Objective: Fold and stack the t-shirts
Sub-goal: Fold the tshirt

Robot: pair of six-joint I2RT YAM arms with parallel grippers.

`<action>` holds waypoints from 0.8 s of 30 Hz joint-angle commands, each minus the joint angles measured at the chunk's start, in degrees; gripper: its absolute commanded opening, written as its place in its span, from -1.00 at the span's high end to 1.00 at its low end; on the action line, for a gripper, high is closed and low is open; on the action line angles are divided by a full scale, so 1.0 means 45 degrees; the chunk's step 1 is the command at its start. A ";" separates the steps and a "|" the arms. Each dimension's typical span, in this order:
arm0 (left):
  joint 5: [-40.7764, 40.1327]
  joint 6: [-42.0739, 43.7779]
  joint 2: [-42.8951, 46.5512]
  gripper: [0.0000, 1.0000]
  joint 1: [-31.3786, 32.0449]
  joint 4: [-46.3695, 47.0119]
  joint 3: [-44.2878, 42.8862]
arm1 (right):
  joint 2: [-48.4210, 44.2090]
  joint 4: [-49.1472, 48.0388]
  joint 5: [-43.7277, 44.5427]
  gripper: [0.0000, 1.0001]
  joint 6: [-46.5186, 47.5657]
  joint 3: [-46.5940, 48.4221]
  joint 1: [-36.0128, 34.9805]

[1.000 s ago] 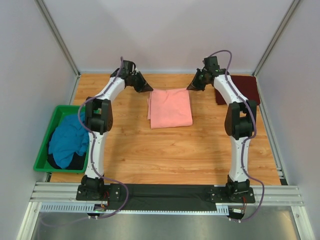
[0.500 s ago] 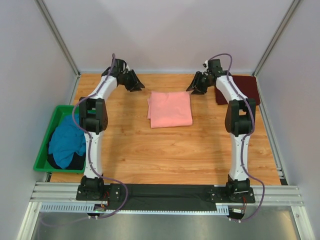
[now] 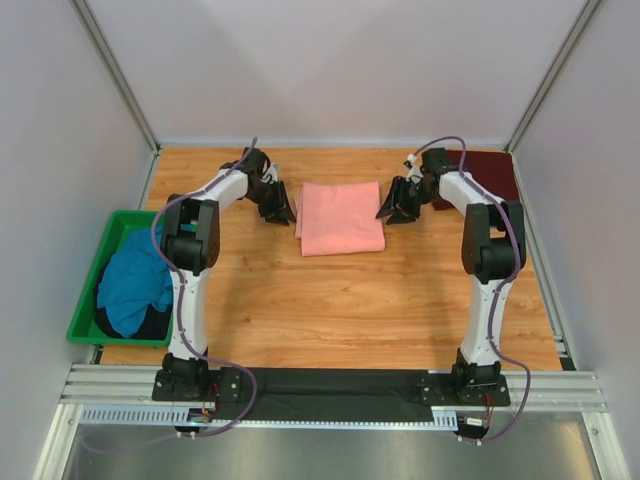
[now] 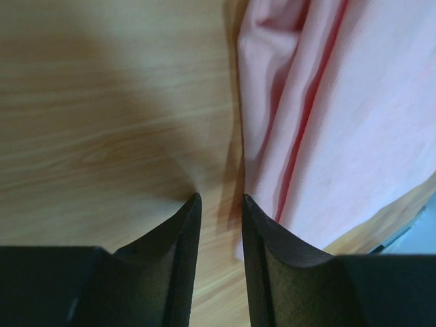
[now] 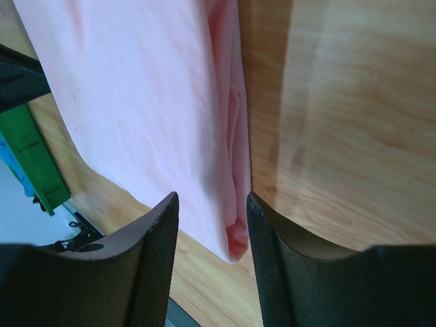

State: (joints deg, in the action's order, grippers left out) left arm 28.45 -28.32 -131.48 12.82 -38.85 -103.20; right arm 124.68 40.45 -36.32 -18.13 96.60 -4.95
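Observation:
A folded salmon-pink t-shirt (image 3: 341, 216) lies flat in the middle of the table's far half. My left gripper (image 3: 285, 213) is low at its left edge, open with a narrow gap, empty; the shirt's folded edge (image 4: 327, 122) lies just right of the fingertips. My right gripper (image 3: 393, 212) is open at the shirt's right edge, its fingers straddling the pink edge (image 5: 225, 170). A folded dark maroon t-shirt (image 3: 492, 175) lies at the far right corner. A teal-blue t-shirt (image 3: 135, 282) lies crumpled in the green bin.
The green plastic bin (image 3: 88, 278) stands at the table's left edge; its corner shows in the right wrist view (image 5: 30, 157). White walls close in the back and sides. A metal rail runs along the near edge.
Both grippers have come down and toward the near side from the far corners to the left and right edges of the pink shirt. The shirt has not moved.

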 commanded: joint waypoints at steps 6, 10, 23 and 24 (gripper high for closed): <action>0.0494 0.0609 0.1405 0.31 0.0081 0.0137 0.1192 | -0.1787 -0.1720 -0.0739 0.10 0.0299 -0.2770 -0.0072; 0.1255 0.0102 0.1795 0.38 0.0101 0.1365 0.2303 | -0.2393 -0.2521 -0.0816 0.11 -0.0208 -0.4039 -0.0266; 0.1415 -0.0192 0.2946 0.39 0.0043 0.2404 0.3948 | -0.3254 -0.4418 -0.0329 0.35 -0.1654 -0.6387 -0.1028; 0.1316 -0.0269 0.3064 0.39 0.0023 0.2345 0.3948 | -0.3312 -0.4379 -0.0232 0.38 -0.1732 -0.6465 -0.1067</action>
State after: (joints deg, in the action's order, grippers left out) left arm 35.00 -29.21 -122.96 13.08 -29.47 -85.32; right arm 113.25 24.29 -38.35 -23.92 68.31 -8.99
